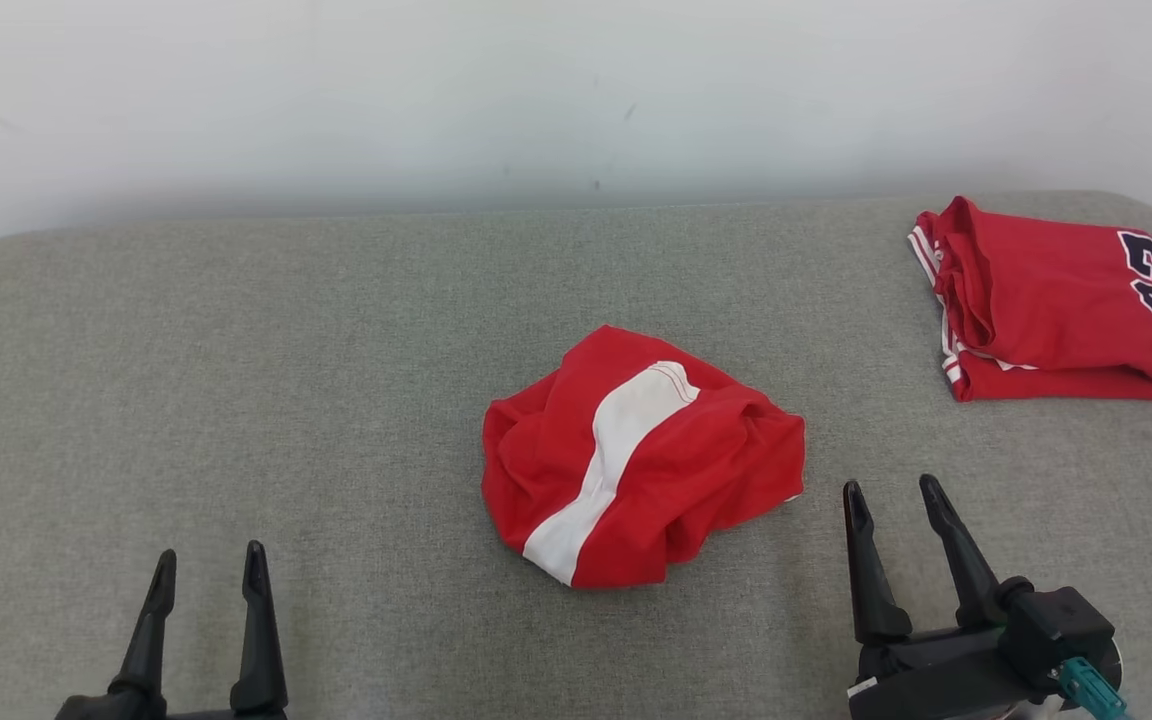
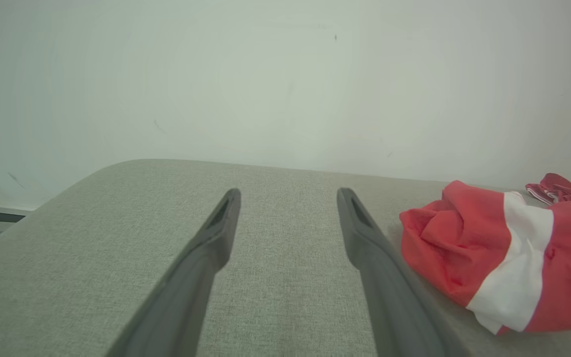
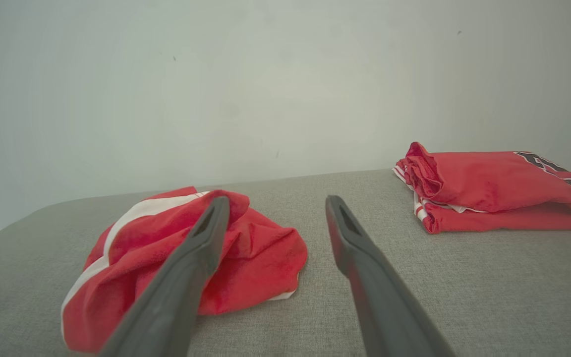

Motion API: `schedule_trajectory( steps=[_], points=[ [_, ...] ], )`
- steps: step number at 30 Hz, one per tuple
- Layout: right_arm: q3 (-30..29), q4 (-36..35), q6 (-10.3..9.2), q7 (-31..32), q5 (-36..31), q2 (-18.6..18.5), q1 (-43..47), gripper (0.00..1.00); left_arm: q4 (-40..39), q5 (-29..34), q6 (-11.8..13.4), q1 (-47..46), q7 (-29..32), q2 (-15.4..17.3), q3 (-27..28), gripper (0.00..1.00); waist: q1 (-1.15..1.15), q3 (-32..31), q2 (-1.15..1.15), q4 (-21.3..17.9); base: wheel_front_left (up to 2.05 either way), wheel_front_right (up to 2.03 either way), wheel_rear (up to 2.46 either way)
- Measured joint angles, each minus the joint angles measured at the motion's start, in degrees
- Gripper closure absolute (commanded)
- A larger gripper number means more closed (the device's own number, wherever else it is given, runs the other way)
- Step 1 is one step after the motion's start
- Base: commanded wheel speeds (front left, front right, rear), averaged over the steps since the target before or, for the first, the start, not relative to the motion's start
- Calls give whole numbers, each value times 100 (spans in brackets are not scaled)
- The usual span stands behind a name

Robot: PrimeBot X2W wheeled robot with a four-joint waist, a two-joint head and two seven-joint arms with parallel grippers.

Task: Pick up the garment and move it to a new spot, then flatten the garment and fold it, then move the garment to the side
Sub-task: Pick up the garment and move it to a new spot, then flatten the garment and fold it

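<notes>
The crumpled red garment (image 1: 636,460), white stripe (image 1: 626,440) showing, sits bunched mid-way across the grey padded surface (image 1: 236,350) and untouched. My left claw (image 1: 211,552) and right claw (image 1: 889,485) stand wide open and empty, flanking it, I judge, for the pickup. A folded red jersey (image 1: 1056,310) lies far right, likely set aside there.

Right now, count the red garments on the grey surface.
2. A crumpled garment with a white stripe lies at the centre; a folded garment with dark numerals sits at the far right edge. Nothing suggests another is hidden.
</notes>
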Motion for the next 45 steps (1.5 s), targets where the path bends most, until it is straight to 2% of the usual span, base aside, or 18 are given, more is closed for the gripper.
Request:
schedule_trajectory(
  steps=[20,45],
  points=[
    [45,141,0,1,-3,0,34,0,136,219,4,-10,0,-11,-126,0,1,0,0,-12,0,0,0],
    [48,146,0,0,-3,0,34,0,121,205,23,-15,0,-12,-102,0,1,57,0,-24,0,0,0]
  ],
)
